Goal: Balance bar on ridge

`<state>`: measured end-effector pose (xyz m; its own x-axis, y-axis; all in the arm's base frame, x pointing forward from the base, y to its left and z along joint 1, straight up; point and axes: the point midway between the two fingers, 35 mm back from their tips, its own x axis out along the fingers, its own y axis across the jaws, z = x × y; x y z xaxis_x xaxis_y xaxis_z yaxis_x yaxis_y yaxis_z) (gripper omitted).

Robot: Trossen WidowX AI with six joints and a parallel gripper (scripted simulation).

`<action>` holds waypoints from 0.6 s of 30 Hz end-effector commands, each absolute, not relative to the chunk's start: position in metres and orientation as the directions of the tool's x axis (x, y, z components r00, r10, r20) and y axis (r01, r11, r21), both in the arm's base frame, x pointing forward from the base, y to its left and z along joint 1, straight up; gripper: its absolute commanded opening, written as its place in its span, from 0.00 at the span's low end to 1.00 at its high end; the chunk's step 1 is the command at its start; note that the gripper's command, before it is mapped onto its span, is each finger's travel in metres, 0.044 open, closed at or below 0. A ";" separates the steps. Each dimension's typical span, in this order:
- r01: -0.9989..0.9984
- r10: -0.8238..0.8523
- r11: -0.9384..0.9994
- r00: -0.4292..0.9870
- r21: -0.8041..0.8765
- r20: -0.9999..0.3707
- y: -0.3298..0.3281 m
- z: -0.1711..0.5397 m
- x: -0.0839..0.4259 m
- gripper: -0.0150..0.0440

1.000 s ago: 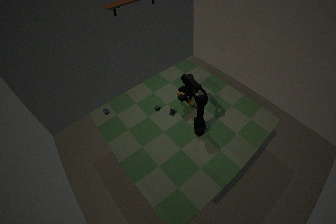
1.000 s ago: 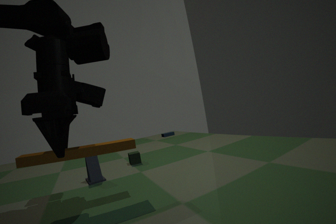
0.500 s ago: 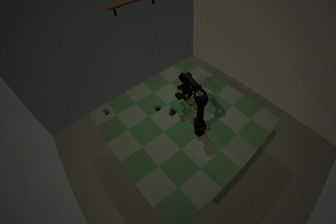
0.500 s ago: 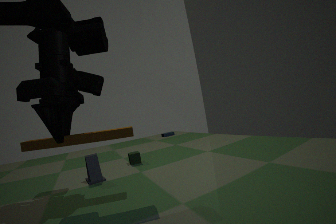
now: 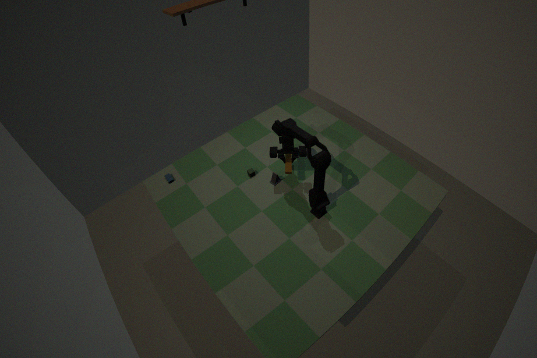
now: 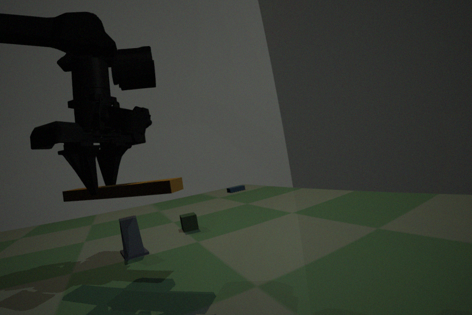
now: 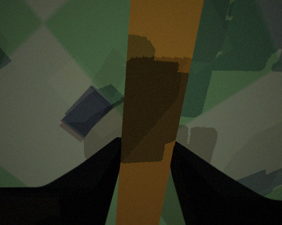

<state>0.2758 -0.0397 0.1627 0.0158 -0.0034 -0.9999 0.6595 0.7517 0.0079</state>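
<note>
The arm [image 5: 318,167] reached out level, its end effector [image 6: 100,184] pointing straight down, clamped on the bar [image 6: 125,189], held above the ridge [image 6: 131,235].

Bar and ridge: bar aloft, ridge on the checkered mat.
Orange bar [image 6: 125,189], long flat slab, clamped in the gripper [image 6: 100,185] left of its middle, roughly level, well above the mat. Blue-grey ridge [image 6: 131,240], small upright wedge on a base, stands below the bar, apart from it, nothing resting on it.
</note>
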 end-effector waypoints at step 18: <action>0.962 0.003 0.272 0.023 0.023 -1.000 0.036 0.166 0.291 0.25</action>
<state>0.2874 0.0270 0.1630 0.0142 0.0001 -0.9999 0.9448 0.3275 0.0134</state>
